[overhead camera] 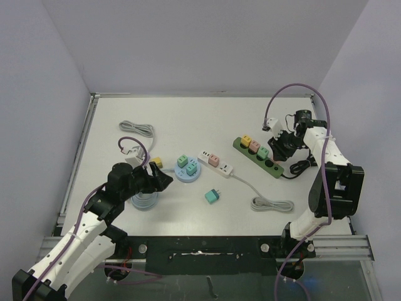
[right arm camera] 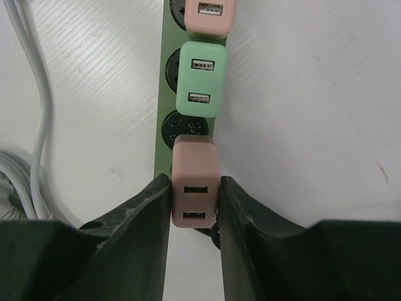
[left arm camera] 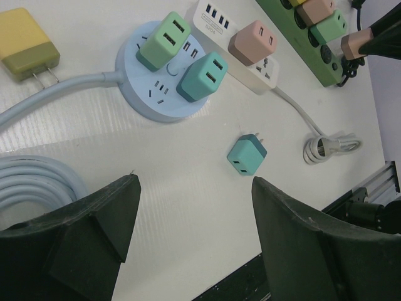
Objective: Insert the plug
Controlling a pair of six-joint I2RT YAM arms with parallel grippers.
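Observation:
My right gripper (right arm camera: 195, 182) is shut on a dusty pink USB plug (right arm camera: 195, 164) and holds it over the near end of the green power strip (right arm camera: 164, 94), just past an empty round socket (right arm camera: 185, 128). A light green plug (right arm camera: 202, 78) and another pink plug (right arm camera: 210, 12) sit in the strip beyond it. In the top view the right gripper (overhead camera: 279, 145) is at the strip's right end (overhead camera: 274, 169). My left gripper (left arm camera: 194, 188) is open and empty above the table, near a loose teal plug (left arm camera: 246, 155), which also shows in the top view (overhead camera: 213, 196).
A round blue power strip (overhead camera: 188, 169) with two green plugs and a white strip (overhead camera: 216, 161) with a pink plug lie mid-table. A yellow plug (overhead camera: 157, 162), a blue cable coil (overhead camera: 144, 200), a grey coil (overhead camera: 272, 204) and a white cable (overhead camera: 138, 130) lie around.

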